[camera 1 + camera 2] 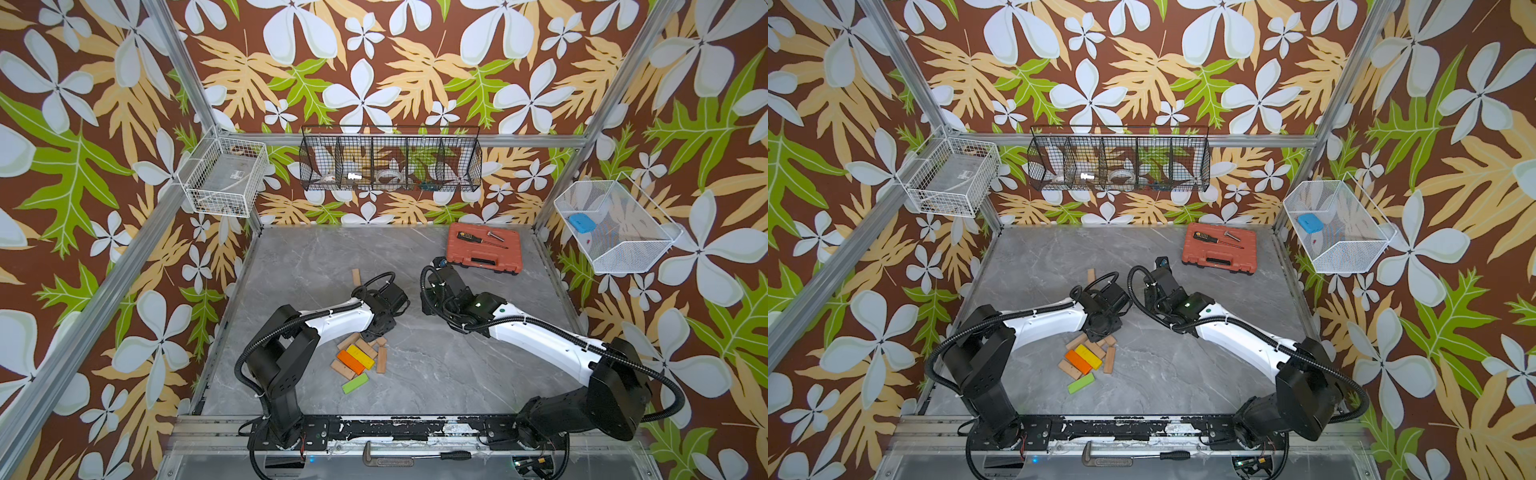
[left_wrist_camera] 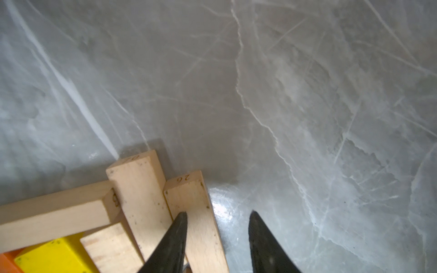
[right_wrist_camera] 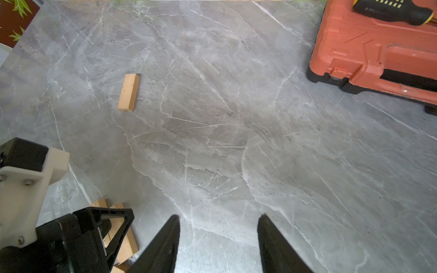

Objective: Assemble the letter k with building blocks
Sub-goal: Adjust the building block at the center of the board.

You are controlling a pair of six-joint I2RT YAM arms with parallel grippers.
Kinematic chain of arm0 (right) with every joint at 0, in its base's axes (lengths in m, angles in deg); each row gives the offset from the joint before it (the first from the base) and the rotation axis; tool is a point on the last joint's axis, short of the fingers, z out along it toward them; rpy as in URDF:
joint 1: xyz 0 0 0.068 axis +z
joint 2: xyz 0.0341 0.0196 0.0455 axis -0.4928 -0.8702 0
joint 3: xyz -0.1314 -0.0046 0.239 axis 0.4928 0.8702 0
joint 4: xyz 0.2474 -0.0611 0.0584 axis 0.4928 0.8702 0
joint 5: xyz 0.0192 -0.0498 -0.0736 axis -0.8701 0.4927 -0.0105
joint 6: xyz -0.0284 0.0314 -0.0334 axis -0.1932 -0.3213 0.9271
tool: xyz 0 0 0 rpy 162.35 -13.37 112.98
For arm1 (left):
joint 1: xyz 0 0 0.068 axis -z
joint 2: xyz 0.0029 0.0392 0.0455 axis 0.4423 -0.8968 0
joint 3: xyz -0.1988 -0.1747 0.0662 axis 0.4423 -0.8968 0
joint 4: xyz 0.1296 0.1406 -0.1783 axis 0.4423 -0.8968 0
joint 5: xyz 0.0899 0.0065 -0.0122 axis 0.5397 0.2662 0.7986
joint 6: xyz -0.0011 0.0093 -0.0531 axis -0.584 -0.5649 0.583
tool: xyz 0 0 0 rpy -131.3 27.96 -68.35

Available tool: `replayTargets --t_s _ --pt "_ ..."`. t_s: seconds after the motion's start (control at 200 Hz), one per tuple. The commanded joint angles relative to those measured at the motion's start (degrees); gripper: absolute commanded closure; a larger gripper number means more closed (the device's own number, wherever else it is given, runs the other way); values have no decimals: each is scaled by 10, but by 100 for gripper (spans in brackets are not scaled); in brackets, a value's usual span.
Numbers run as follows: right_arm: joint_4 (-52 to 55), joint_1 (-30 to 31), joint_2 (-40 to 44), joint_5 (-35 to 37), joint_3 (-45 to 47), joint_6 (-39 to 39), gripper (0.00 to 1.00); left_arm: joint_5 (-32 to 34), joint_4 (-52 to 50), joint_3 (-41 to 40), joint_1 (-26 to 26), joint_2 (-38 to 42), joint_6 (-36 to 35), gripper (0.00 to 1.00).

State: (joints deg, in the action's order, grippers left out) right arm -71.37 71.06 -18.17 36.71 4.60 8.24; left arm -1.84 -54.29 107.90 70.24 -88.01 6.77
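left gripper (image 2: 218,214): jaws parted, empty, one tip over the pile's back edge
right gripper (image 3: 218,216): jaws parted, empty, above bare counter (image 1: 436,374)
building blocks (image 1: 360,355): heaped front-left; lone block (image 1: 356,276) apart, farther back
open room: broad clear stretch between pile and tool case (image 1: 484,248)

Colours on the grey, white-veined desk (image 1: 436,365)
The building blocks (image 1: 367,347) are mostly pale wood; one orange block (image 1: 348,360), one yellow block (image 1: 360,356), one green block (image 1: 355,382). The tool case (image 1: 511,253) is red-orange.
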Motion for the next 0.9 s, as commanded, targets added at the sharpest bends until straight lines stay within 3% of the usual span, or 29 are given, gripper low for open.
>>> replayTargets --t_s 0.0,0.12,0.36,0.646,0.896 --pt "-3 0 3 -2 -2 -3 44 -35 3 11 0 -43 -10 55" --pt "3 -1 14 11 0 -2 44 -49 28 44 0 -72 -31 57" --pt "5 -1 30 23 8 -7 44 -8 14 85 0 -61 -47 57" --pt "-3 -1 35 21 15 -12 44 21 3 49 3 29 -64 50" --pt "-5 -1 36 16 14 -13 44 19 -36 43 6 -1 -97 52"
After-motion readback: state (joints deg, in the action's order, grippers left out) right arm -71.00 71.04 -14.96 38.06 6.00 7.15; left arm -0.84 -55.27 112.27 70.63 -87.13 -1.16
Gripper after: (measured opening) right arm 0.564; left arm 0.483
